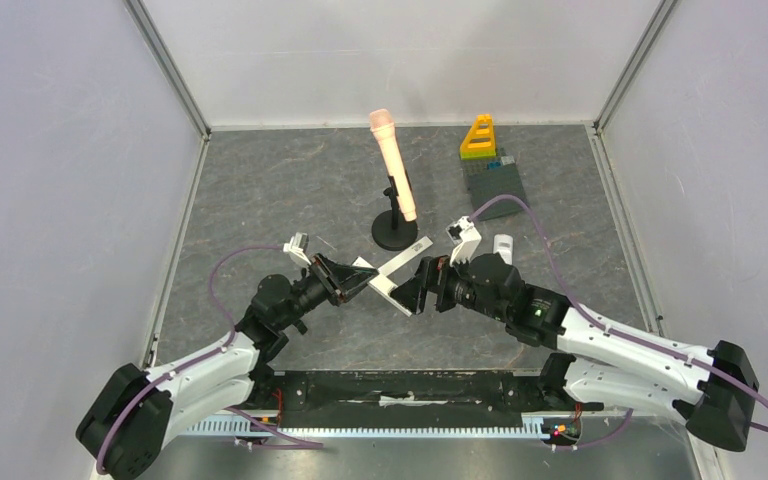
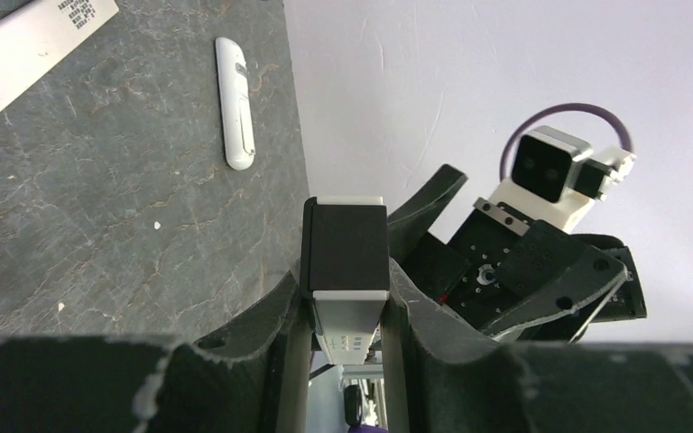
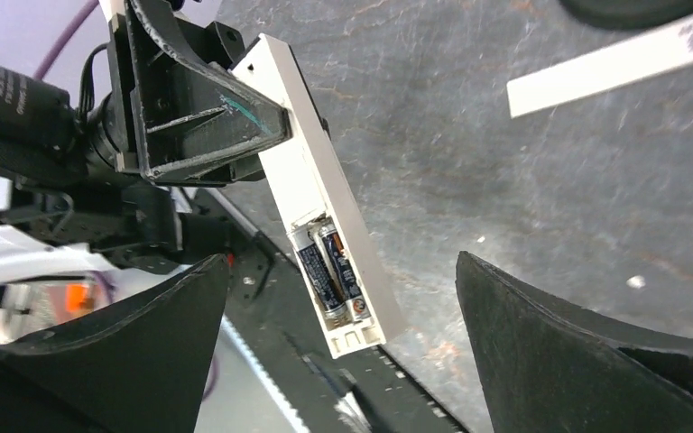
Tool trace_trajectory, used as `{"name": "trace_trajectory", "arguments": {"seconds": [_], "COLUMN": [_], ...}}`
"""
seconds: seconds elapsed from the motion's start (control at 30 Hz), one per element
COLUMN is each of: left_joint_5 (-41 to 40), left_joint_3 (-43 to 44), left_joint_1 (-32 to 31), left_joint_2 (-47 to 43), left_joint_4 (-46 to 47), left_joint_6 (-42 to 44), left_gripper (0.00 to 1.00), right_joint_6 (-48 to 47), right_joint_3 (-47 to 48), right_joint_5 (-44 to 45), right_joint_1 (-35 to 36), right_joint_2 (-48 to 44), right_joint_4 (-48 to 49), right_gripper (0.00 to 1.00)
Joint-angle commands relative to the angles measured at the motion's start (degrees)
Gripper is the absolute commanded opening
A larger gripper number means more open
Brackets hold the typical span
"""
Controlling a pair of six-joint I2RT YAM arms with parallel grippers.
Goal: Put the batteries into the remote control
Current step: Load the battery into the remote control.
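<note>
1. The left arm reaches in from the near left. Its left pincer [image 2: 347,302] is clamped on one end of the remote [image 3: 311,171], with a finger pressed against each long side.
2. The right arm comes in from the near right. Its right pincer [image 1: 412,292] faces the remote's free end with its jaws spread wide, holding nothing.
3. The remote is a long white bar held off the table [image 1: 260,200], just on the near side of the microphone stand [image 1: 394,230]. It slants between the two pincers.
4. Its back cover is off at the free end. Two batteries [image 3: 329,271] lie side by side in the open compartment, dark-jacketed with orange bands at their ends.
5. A flat white strip [image 1: 407,257] with small print lies on the table, just beside the stand's base on its near right.
6. A small white bar [image 1: 503,243] lies flat, further right of the stand and apart from it.
7. A yellow block [image 1: 478,138] and a grey plate [image 1: 497,183] sit far right of the stand, near the back wall.
8. White walls [image 1: 60,150] close the table on the left, far and right sides. Left of the stand the grey surface lies bare up to the wall, while the right pincer's cable loops over the surface right of it.
</note>
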Motion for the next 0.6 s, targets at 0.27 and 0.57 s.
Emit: {"name": "trace_trajectory", "arguments": {"seconds": [0.27,0.57], "left_joint_5": [-1.5,-0.7], "left_joint_3": [1.4,1.3], "left_joint_1": [0.1,0.0], "left_joint_2": [-1.8,-2.0], "left_joint_4": [1.7,2.7], "left_joint_6": [6.0,7.8], "left_gripper": [0.02,0.02], "right_joint_6": [29.2,36.0], "right_joint_3": [-8.9,-11.7], "right_joint_5": [-1.4,-2.3], "right_joint_1": [-0.1,-0.1], "right_joint_2": [0.1,3.4], "right_joint_4": [16.5,24.0], "right_gripper": [0.98,0.98]}}
